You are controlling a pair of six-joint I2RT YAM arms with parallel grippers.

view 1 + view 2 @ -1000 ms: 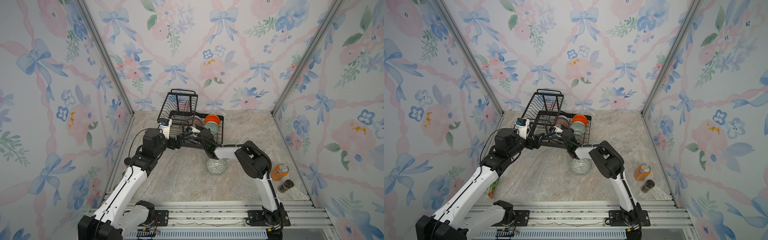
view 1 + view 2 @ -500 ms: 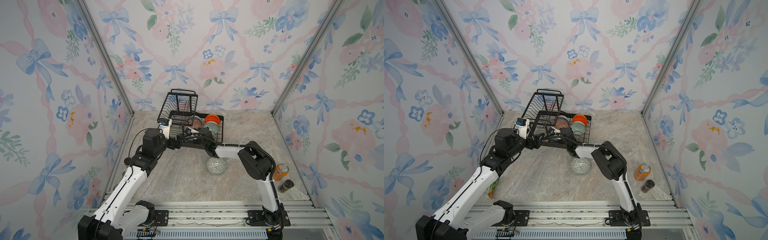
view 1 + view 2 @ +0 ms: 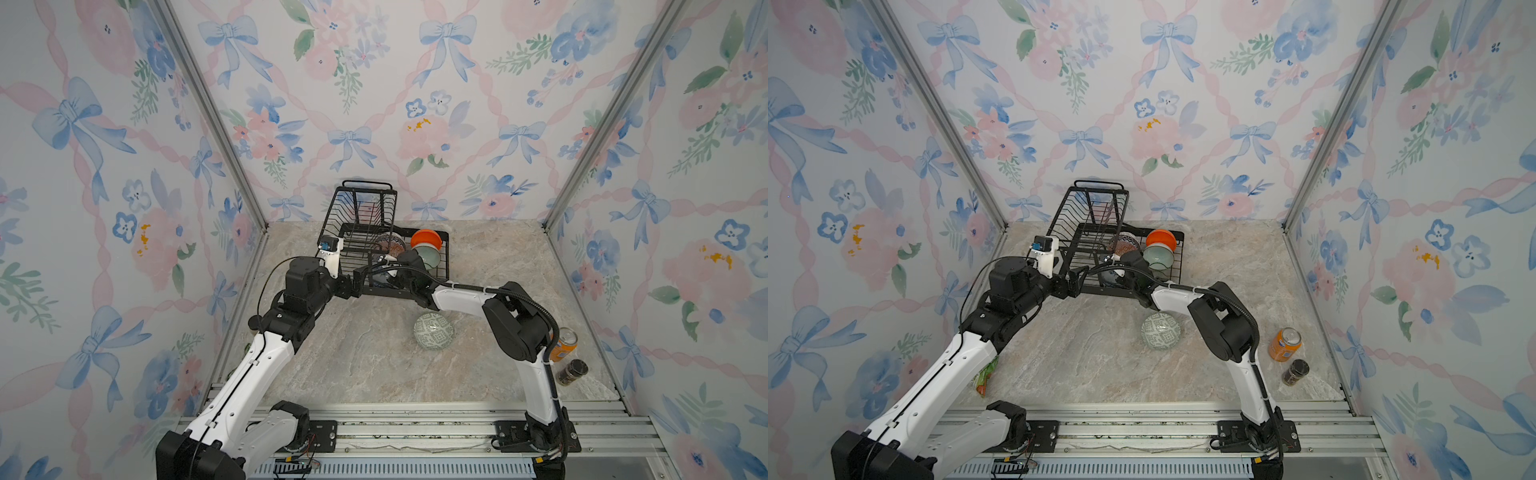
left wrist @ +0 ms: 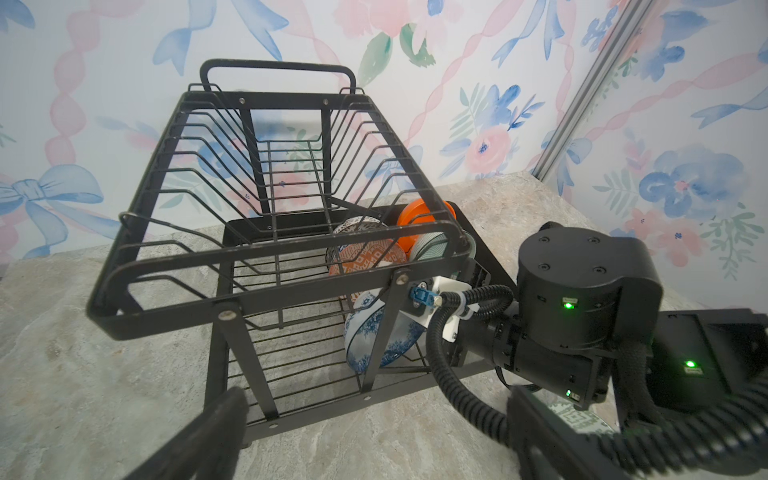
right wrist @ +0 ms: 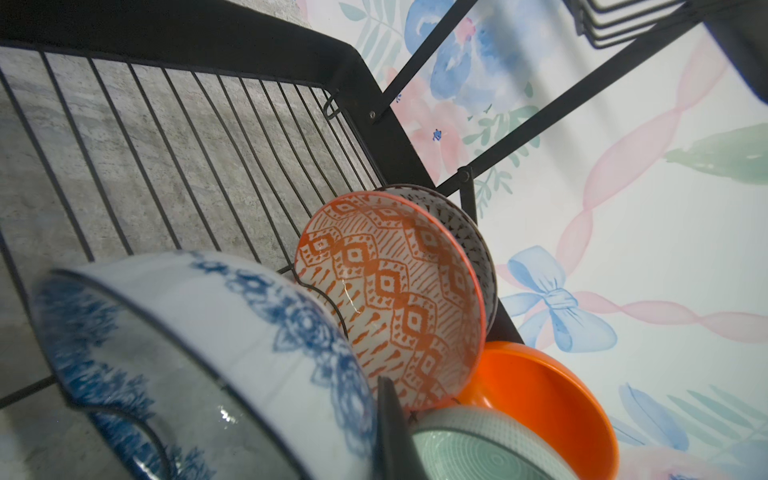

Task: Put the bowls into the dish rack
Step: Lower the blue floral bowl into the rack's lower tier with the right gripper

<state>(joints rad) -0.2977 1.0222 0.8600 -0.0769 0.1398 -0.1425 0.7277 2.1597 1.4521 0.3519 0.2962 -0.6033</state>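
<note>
The black wire dish rack (image 3: 445, 257) (image 3: 1096, 185) (image 4: 274, 266) stands at the back of the table. In its lower tray the plain orange bowl (image 3: 426, 237) (image 5: 548, 399), mint green bowl (image 3: 428, 256) (image 5: 478, 449), orange-white patterned bowl (image 4: 365, 255) (image 5: 395, 282) and white-black patterned bowl (image 5: 461, 224) stand on edge. My right gripper (image 3: 384, 270) (image 5: 380, 399) reaches into the tray, shut on the rim of the blue-white floral bowl (image 4: 365, 336) (image 5: 249, 324). My left gripper (image 3: 356, 280) (image 4: 374, 405) is open and empty at the rack's front left. The green-white geometric bowl (image 3: 433, 330) (image 3: 1160, 330) lies on the table.
An orange drink can (image 3: 1284, 344) and a dark jar (image 3: 1296, 372) stand near the right wall. A green and orange packet (image 3: 986, 374) lies under my left arm. My right arm's cable (image 4: 457, 399) crosses in front of the rack.
My right gripper has carried the floral bowl a little farther into the lower tray. The left arm has not moved.
</note>
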